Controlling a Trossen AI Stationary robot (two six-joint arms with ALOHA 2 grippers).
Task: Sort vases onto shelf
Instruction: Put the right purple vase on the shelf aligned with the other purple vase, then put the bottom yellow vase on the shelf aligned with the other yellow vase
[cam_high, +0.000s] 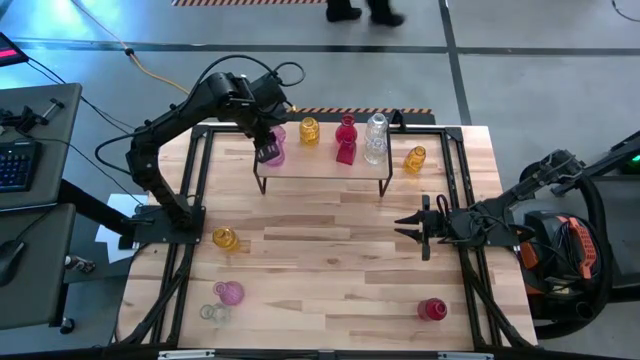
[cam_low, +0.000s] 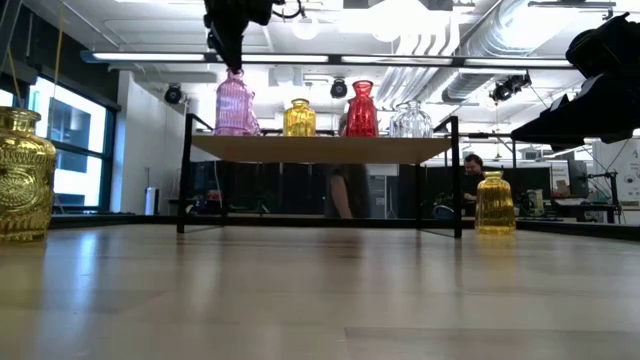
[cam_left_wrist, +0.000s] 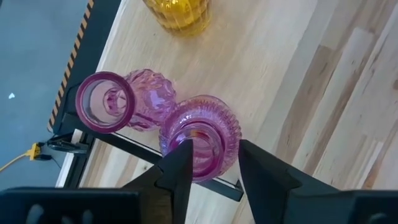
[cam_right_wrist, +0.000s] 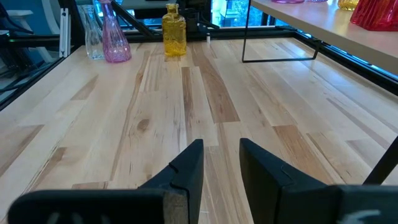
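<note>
Nearest the low camera, a yellow vase stands at the table's 9 o'clock edge. At 12 o'clock is the shelf, carrying seven vases: two pink ones at its 9 o'clock end, then one yellow, two red and two clear. The left gripper is above the ribbed pink vase, its fingers set either side of the neck; whether they press the glass I cannot tell. The second pink vase touches it. Off the shelf's 3 o'clock end stands another yellow vase. The right gripper waits low over the table at 3 o'clock, fingers slightly apart, empty. A pink vase and a clear one sit at 7 o'clock, a red one at 5 o'clock.
</note>
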